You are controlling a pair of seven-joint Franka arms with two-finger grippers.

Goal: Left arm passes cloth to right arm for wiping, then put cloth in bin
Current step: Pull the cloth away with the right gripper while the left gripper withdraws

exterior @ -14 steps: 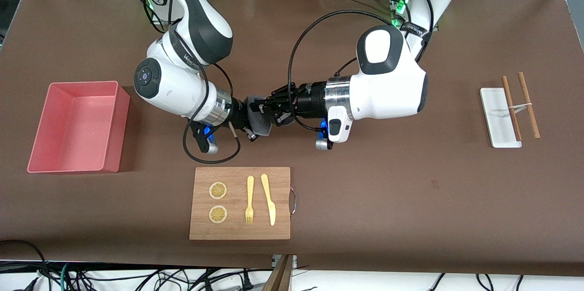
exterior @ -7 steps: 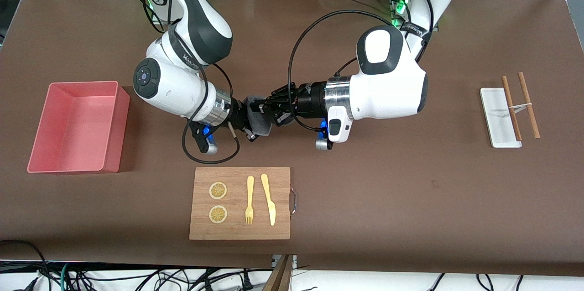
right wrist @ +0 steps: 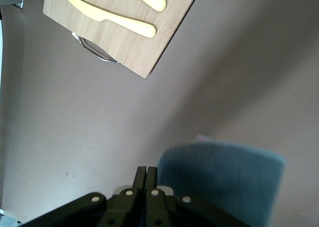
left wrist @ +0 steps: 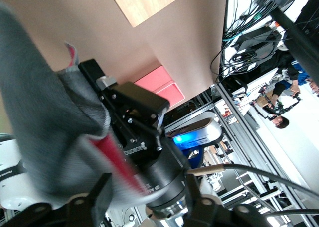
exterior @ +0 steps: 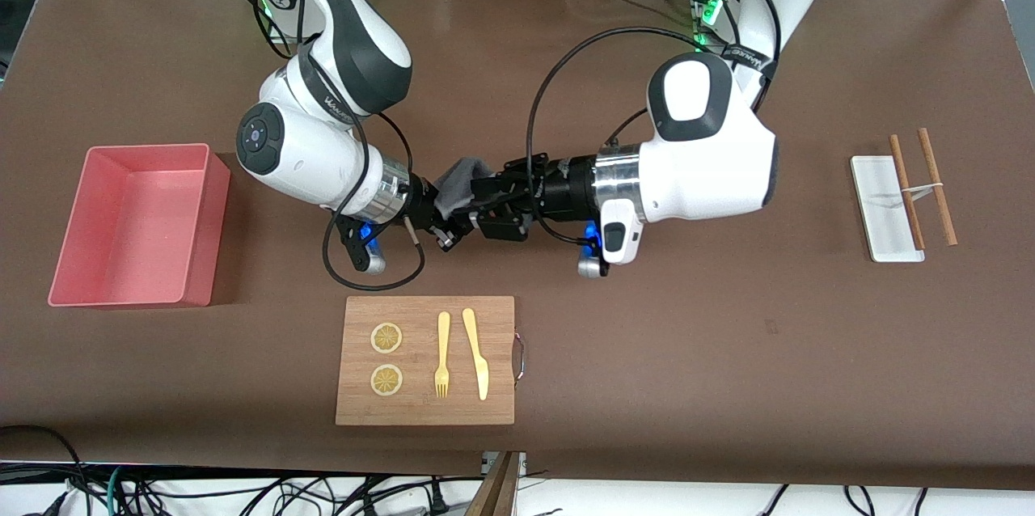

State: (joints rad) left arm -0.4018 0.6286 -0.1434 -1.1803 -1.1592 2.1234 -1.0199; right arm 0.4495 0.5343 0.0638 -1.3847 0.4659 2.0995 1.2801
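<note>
The dark grey cloth with a red patch hangs above the table's middle between the two hands. My right gripper is shut on the cloth. In the right wrist view its fingers are pressed together, with the cloth beside them. My left gripper is open, just clear of the cloth toward the left arm's end. In the left wrist view its fingers stand wide apart, facing the cloth and the right gripper. The pink bin stands at the right arm's end of the table.
A wooden board with two lemon slices, a yellow fork and a yellow knife lies nearer to the front camera than the grippers. A small white tray with two brown chopsticks lies at the left arm's end.
My left gripper has let go of the cloth and drawn back toward its own end. The cloth stays in my right gripper and now hangs freely. The right arm has hardly moved.
</note>
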